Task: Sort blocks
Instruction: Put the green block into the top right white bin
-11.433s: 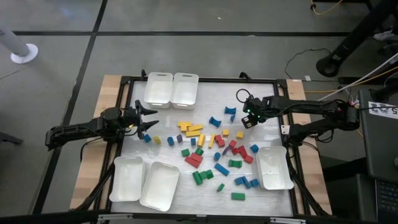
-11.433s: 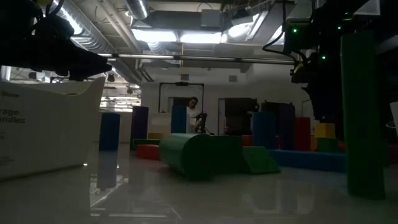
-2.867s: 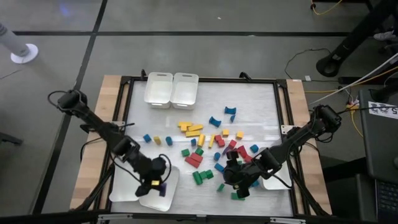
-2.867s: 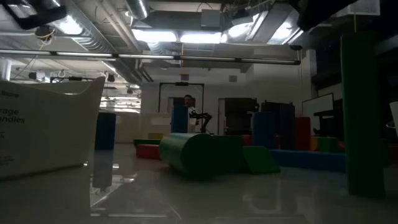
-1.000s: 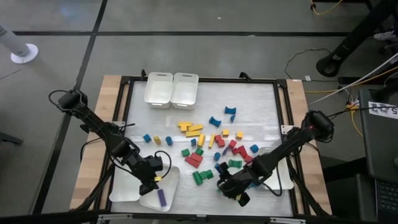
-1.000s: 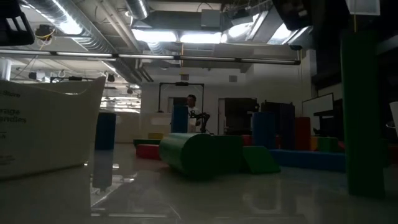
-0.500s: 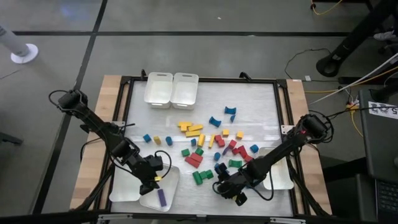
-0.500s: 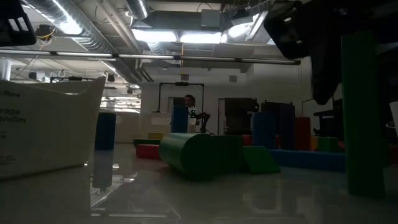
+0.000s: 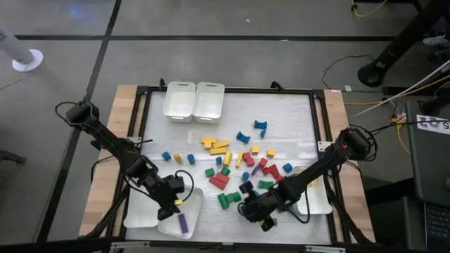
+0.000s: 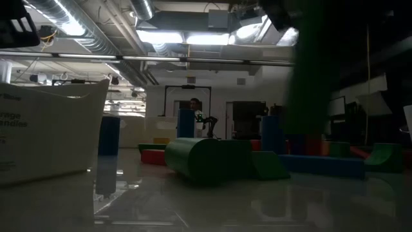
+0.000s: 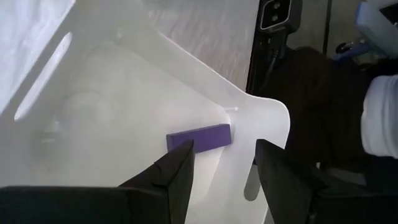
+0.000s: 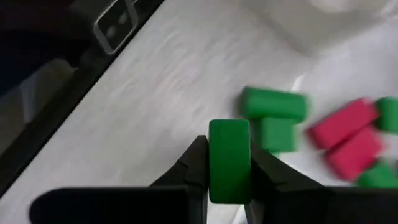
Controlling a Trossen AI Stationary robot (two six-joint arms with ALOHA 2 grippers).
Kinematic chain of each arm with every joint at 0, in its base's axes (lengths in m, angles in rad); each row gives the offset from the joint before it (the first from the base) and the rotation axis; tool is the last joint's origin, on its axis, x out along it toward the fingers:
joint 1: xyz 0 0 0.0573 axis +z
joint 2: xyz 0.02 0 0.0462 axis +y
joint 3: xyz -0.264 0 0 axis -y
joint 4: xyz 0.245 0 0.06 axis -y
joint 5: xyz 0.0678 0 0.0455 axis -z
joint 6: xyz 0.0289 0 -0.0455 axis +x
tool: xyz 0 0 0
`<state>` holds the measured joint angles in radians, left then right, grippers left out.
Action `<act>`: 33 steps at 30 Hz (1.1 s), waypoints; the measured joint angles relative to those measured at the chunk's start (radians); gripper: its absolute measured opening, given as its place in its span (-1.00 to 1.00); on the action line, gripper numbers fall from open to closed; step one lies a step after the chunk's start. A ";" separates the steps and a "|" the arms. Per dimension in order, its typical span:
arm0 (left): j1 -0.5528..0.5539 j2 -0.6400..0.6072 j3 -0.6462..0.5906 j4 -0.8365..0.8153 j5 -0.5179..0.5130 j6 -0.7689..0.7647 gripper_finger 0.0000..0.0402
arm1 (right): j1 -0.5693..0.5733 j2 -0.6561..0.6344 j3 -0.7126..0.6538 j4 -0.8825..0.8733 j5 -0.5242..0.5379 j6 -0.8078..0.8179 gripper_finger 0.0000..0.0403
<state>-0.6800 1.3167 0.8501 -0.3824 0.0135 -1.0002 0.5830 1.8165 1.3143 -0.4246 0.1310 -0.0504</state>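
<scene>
- Claw of the left arm (image 9: 171, 208) hangs over the white rectangular plastic tray (image 9: 191, 202) at the near-left of the worktop (image 9: 295, 116), its fingers (image 11: 177, 174) apart and holding nothing; a flat purple bar block (image 11: 198, 137) lies loose in that tray.
- Risk on this side, as I judge it: when the left arm lifts away, a finger could catch the tray's rim and drag or tip the tray, spilling the purple bar block.
- Scattered blocks (image 9: 226, 169) in red, yellow, blue and green lie mid-worktop, well apart from the two white trays (image 9: 193, 101) at the far edge.
- Claw of the right arm (image 9: 247, 206) sits at the near-middle of the worktop, clamped on a green rounded bar block (image 12: 229, 160) gripped across its narrow sides.
- Likely trouble here: the block stands on end between the fingers, so a quick swing could let it pivot or slip out, and the low arm could sweep the green block (image 12: 274, 104) and red blocks (image 12: 348, 140) lying just beside it.
- Another white tray (image 9: 318, 201) at the near-right is partly covered by the right arm.
- Hard to read: from above, the arm hides the held block; the table-level camera shows only a blurred green shape, and I cannot tell which tray is meant for green.
</scene>
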 joint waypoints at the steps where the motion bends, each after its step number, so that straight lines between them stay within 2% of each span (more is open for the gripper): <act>1: 0.000 0.000 0.000 0.000 -0.002 0.014 -0.21 | -0.010 -0.001 0.028 -0.030 0.001 -0.012 -0.72; 4: 0.000 0.000 0.000 -0.001 -0.040 0.048 -0.21 | -0.044 -0.001 0.124 -0.132 0.011 -0.072 -0.69; 9: 0.002 0.000 0.000 0.000 -0.191 0.103 -0.21 | -0.134 -0.002 0.261 -0.233 0.017 -0.197 -0.63; 16: 0.002 0.000 0.000 0.000 -0.303 0.192 -0.21 | -0.317 -0.002 0.357 -0.247 0.018 -0.404 -0.70; 22: 0.012 0.000 0.000 -0.001 -0.330 0.274 -0.23 | -0.529 0.002 0.358 -0.164 0.005 -0.502 -0.62; 29: 0.078 0.000 0.000 -0.015 -0.331 0.404 -0.31 | -0.779 0.077 0.359 0.026 -0.132 -0.533 -0.69; 33: 0.125 0.000 0.000 -0.049 -0.331 0.415 -0.33 | -0.890 0.149 0.359 0.131 -0.178 -0.531 -0.62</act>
<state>-0.5552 1.3167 0.8501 -0.4317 -0.3176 -0.5854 -0.3071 1.9659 1.6733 -0.2939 -0.0466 -0.5813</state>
